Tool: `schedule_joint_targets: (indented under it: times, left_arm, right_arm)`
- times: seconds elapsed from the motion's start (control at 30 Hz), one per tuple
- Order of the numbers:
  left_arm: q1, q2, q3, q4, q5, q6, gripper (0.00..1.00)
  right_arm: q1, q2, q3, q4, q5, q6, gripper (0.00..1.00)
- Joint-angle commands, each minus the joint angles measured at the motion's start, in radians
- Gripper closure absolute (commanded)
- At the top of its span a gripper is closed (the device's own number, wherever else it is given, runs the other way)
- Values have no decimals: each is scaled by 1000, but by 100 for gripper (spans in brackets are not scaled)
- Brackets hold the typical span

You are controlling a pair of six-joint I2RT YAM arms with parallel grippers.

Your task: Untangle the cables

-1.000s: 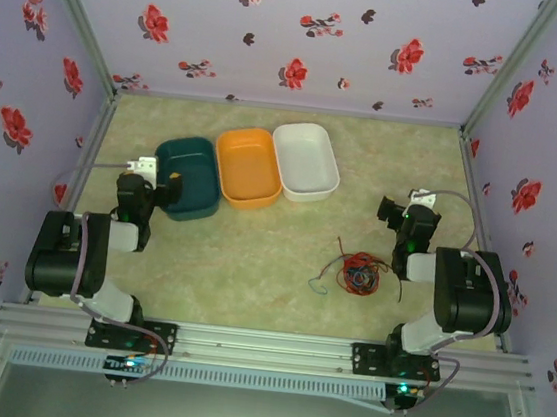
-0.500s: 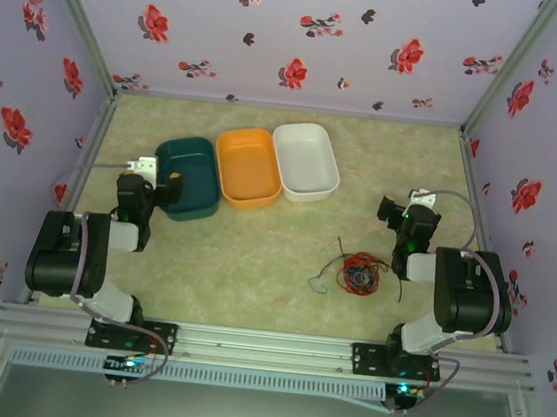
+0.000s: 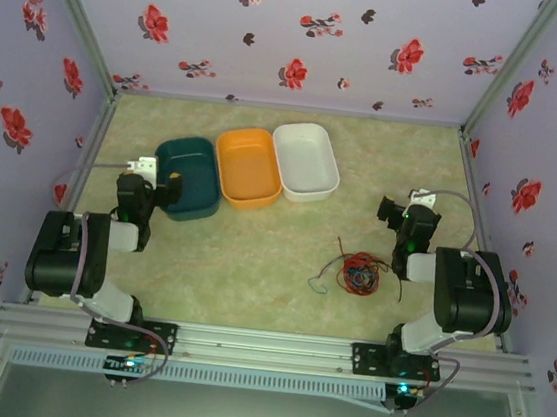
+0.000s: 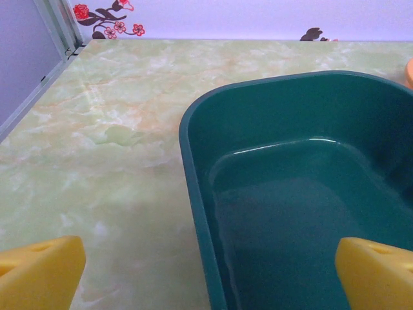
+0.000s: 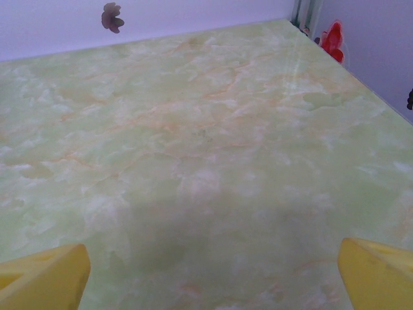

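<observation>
The cables (image 3: 357,273) lie in one tangled heap of red, black and blue wire on the marble tabletop, at the right front. A thin strand trails off to the left of the heap. My right gripper (image 3: 391,212) stands open just behind the heap, apart from it; in the right wrist view its yellow fingertips (image 5: 42,279) frame bare tabletop. My left gripper (image 3: 168,192) is open at the near end of the teal bin (image 3: 190,173). In the left wrist view the bin's rim (image 4: 191,168) runs between the spread fingertips (image 4: 377,276), and nothing is held.
An orange bin (image 3: 248,168) and a white bin (image 3: 305,160) stand side by side right of the teal one, at the back middle. Flowered walls close in the table on three sides. A metal rail (image 3: 263,346) runs along the near edge.
</observation>
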Motion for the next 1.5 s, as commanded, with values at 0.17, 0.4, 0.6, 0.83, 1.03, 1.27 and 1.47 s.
schedule_joint_targets:
  times: [0.17, 0.4, 0.6, 0.83, 1.03, 1.27, 1.47]
  left_arm:
    - [-5, 8, 8, 3, -15, 20, 0]
    - [-5, -82, -54, 46, -24, 15, 0]
    - [-6, -274, -85, -41, -70, -4, 0]
    - [-14, -546, -59, -312, -104, -107, 0]
    - [-127, -652, 36, -534, -79, -229, 0]
    - [-435, -565, 119, -604, -71, -344, 0]
    - [-691, -359, 208, -554, -89, -369, 0]
  right_arm:
    - [3, 0, 2, 24, 14, 0, 1]
    - [3, -70, -5, -20, 44, 8, 1]
    - [6, -231, -13, -140, 104, 31, 1]
    - [18, -541, 81, -621, 191, 166, 1]
    - [46, -754, 226, -1145, 209, 354, 1]
    - [134, -828, 362, -1637, 237, 537, 1]
    - [243, -818, 366, -1791, 158, 696, 11]
